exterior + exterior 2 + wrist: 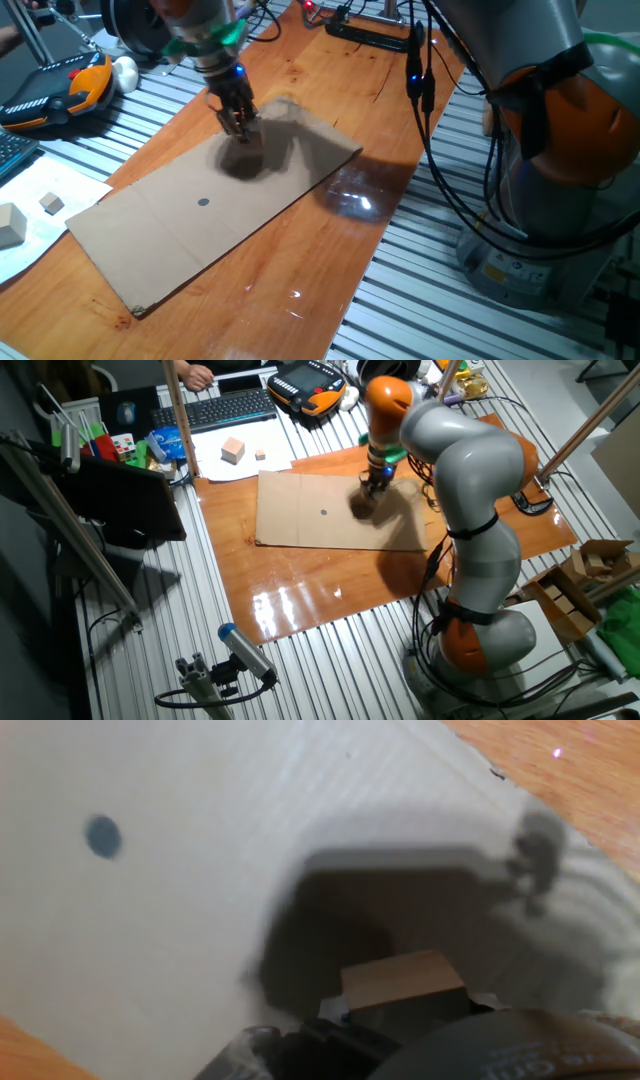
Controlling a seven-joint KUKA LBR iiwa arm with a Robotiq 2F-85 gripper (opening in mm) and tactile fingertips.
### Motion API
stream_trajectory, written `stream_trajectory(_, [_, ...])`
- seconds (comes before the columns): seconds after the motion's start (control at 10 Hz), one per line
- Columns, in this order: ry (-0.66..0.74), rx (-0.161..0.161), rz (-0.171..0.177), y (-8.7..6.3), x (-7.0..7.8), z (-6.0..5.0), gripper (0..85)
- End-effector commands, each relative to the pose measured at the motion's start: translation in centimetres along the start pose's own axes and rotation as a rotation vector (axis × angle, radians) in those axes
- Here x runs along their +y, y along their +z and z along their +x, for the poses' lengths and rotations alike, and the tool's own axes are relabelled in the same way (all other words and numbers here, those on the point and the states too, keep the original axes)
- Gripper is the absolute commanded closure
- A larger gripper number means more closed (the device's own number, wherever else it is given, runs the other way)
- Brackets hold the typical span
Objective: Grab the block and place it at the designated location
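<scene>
Surface: a polished orange-brown wooden tabletop (pixel 330 250) is seen, with a flat brown cardboard sheet (pixel 170 235) laid on it and ribbed aluminium rails around it.
Room: a black keyboard (pixel 228 405), an orange-and-black teach pendant (pixel 305 382) and a white paper sheet (pixel 245 460) are seen beyond the sheet.
Hand: the two-finger gripper (pixel 239 123) is pinched on the small light-brown wooden cube (pixel 402 980), over the sheet.
Cube: held between the fingers, top face level; being a cube, no long axis is shown.
Dot: the small dark round mark (pixel 103 836) lies apart from the hand, on the sheet.

Larger tan block (pixel 233 450), tiny pale cube (pixel 260 455), keyboard (pixel 226 407), orange pendant (pixel 309 382)
</scene>
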State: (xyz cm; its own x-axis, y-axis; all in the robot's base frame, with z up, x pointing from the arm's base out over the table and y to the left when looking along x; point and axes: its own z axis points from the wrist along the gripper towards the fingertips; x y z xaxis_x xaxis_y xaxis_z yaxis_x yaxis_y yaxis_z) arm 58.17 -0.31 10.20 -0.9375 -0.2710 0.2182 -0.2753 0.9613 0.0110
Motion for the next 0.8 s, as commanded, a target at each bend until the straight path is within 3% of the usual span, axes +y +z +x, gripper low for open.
stream_trajectory(0.0, [0.059, 0.0, -0.011, -1.6, 1.2, 0.1, 46.3])
stream_trajectory(0.1, [0.112, -0.001, -0.012, -2.5, 2.2, 0.2, 45.7])
stream_trajectory(0.3, [0.23, -0.039, -0.007, -3.3, 4.5, 0.9, 41.3])
stream_trajectory(0.7, [0.278, -0.045, 0.001, -3.1, 5.0, 1.3, 38.7])
